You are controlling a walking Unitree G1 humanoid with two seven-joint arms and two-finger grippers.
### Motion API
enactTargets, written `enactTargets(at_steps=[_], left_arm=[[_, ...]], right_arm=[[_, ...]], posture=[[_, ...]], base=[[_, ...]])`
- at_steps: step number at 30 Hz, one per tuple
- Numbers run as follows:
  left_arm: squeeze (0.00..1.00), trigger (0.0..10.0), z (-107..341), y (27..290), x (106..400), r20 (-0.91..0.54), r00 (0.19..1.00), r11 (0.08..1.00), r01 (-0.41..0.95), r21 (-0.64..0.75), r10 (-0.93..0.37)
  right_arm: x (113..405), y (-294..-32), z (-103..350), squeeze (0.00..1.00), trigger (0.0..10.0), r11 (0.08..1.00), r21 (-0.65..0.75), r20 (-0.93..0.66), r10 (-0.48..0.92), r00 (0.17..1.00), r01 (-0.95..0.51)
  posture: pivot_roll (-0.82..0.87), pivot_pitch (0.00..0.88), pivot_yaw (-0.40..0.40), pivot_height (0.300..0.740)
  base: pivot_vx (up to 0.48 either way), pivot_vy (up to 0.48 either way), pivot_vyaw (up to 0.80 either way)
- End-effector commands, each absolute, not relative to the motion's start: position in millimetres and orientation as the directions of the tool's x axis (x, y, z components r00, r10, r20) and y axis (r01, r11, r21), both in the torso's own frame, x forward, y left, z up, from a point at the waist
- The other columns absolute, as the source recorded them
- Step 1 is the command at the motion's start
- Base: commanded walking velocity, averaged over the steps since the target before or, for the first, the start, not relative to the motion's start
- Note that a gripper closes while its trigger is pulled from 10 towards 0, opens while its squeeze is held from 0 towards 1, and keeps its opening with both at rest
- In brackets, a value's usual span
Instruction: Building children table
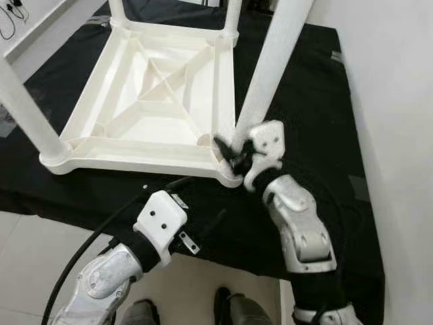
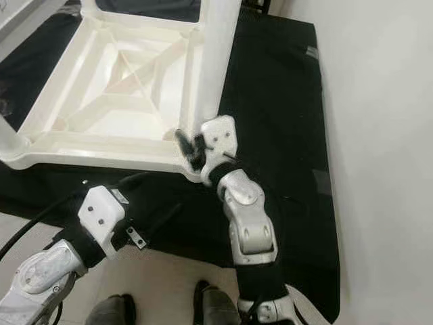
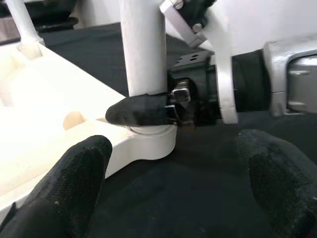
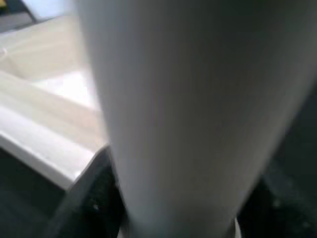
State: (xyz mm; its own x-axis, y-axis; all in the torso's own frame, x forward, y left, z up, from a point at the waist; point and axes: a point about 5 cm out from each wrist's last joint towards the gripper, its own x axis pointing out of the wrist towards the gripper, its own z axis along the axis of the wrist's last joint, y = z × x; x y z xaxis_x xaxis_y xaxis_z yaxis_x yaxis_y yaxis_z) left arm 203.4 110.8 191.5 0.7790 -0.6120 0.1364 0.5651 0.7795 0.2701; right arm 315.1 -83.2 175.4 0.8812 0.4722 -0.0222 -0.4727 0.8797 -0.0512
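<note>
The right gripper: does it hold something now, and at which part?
Yes. The right gripper is closed on the white table leg, at its lower end beside the corner socket. The left gripper holds nothing.

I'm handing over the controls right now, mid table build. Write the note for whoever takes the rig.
Right gripper: shut on the white plastic table leg, low down at the near right corner socket of the upside-down white plastic tabletop.
Left gripper: open, holding nothing, hovering over the black mat just short of that corner.
Done: legs stand at the other three corners, the near left leg included; the fourth leg stands upright in its socket.
Left: whether it is fully seated cannot be told, so check, press home, release, then turn the table over.
</note>
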Motion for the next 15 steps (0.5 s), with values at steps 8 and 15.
enactTargets(at_steps=[8,15], left_arm=[[0.00,10.0,189.8,105.6,202.8,0.131,0.773,0.773,0.577,0.264,-0.621],[0.00,10.0,190.7,105.4,201.7,0.134,0.778,0.778,0.569,0.266,-0.614]], right_arm=[[344.3,-94.7,222.9,0.00,10.0,0.642,-0.101,0.136,0.766,0.628,-0.760],[347.3,-115.5,238.7,0.00,10.0,0.414,-0.202,0.100,0.910,0.402,-0.887]], posture=[[0.10,0.271,-0.138,0.740],[0.12,0.276,-0.142,0.740]], base=[[0.000,0.000,0.00],[0.000,0.000,0.00]])
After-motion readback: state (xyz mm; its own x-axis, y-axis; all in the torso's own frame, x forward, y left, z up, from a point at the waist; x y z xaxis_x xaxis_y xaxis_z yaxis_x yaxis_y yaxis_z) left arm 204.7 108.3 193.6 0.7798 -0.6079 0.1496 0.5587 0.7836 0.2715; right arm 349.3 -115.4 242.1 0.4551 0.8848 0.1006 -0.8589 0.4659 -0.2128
